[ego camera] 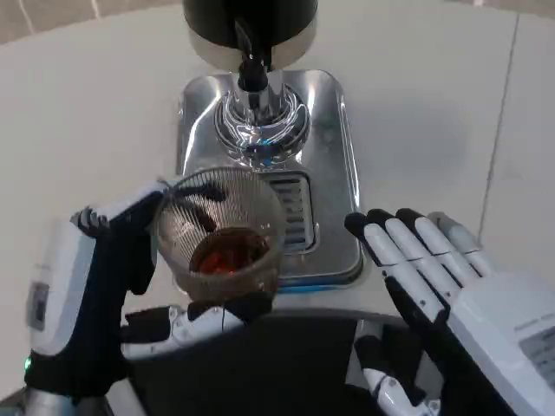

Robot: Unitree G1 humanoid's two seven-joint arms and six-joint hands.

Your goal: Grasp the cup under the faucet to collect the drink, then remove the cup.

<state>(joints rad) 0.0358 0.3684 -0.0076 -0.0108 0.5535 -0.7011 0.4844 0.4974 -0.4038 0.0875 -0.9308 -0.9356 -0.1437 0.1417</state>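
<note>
1. Cup point(224, 238): a clear ribbed glass, standing upright and holding a dark reddish drink in its lower part. It is sitting in the grip of the left hand point(95, 303), at the front edge of the dispenser's steel tray point(334, 173) and overlapping the tray's slotted grille point(293, 212).

2. Relative to the faucet point(253, 74), the cup is lying below it in the picture, toward the robot, and slightly to the left of the spout line. Whether its base is resting on the tray or is lifted clear cannot be told.

3. Left hand: it is wrapping the cup from the cup's left side. Upper fingers point(130, 208) are pressing against the rim area, and lower fingers point(186, 325) are curling beneath and in front of the base. The white back of the hand is facing left and toward the camera.

4. Right hand point(442, 295): it is hovering to the right of the cup, holding nothing. Its fingers point(408, 251) are lying straight and slightly spread, pointing up and to the left toward the tray's right front corner. Contact with the tray cannot be confirmed.

5. Dispenser body point(247, 26): a dark vessel is standing at the back of the tray on the white table point(87, 113), with the faucet projecting forward over a polished dome.
</note>
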